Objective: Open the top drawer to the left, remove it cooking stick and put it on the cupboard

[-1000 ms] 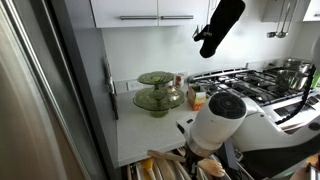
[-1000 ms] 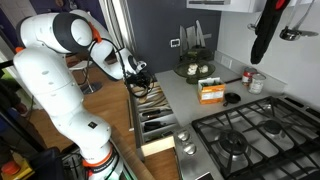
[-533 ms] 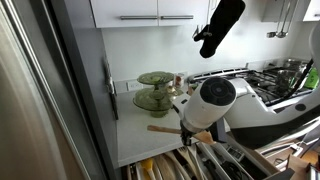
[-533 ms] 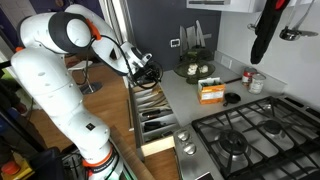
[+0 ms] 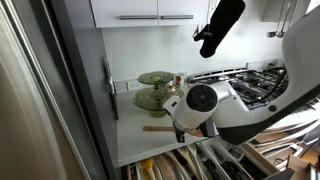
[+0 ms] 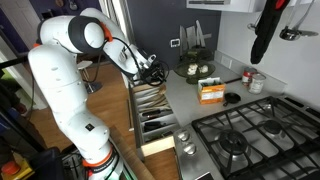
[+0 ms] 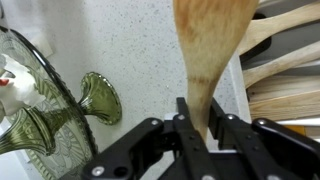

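One cooking stick (image 7: 208, 45) clenched in gripper (image 7: 200, 128), just lifted clear of open top drawer (image 6: 157, 147), now over cupboard (image 5: 133, 145) worktop; only setting down left

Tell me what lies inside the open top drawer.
Pale wooden utensils lie in the top drawer, with dark items toward its front. The robot arm covers part of it, so the rest cannot be told.

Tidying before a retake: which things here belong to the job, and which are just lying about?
Job: end effector, wooden spatula it grips, open drawer, worktop.
Lying about: green dishes, orange box, tin, stove, hanging glove.
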You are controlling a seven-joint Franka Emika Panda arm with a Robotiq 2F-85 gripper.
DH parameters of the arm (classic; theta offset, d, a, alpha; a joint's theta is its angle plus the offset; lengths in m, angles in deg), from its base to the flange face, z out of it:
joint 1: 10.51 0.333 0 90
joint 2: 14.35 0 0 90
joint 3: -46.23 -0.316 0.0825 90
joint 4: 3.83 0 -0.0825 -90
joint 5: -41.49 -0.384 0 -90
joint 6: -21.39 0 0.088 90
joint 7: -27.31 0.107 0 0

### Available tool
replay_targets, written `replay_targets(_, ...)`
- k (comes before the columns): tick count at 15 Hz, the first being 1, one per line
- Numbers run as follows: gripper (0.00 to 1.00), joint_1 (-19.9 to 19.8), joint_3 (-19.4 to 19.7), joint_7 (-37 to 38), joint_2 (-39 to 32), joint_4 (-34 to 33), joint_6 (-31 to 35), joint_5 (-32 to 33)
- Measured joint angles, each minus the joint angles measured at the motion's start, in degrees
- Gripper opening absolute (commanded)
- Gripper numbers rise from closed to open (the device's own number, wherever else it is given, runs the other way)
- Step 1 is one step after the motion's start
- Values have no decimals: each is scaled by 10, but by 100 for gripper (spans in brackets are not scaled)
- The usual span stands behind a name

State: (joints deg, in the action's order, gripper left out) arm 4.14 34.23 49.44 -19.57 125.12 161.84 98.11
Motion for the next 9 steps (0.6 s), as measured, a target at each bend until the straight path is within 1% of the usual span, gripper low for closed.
replay_targets(3, 6, -1, 5, -18, -31, -21, 5, 15)
replay_targets(9, 6, -9, 17, -90, -67, -47, 81, 22)
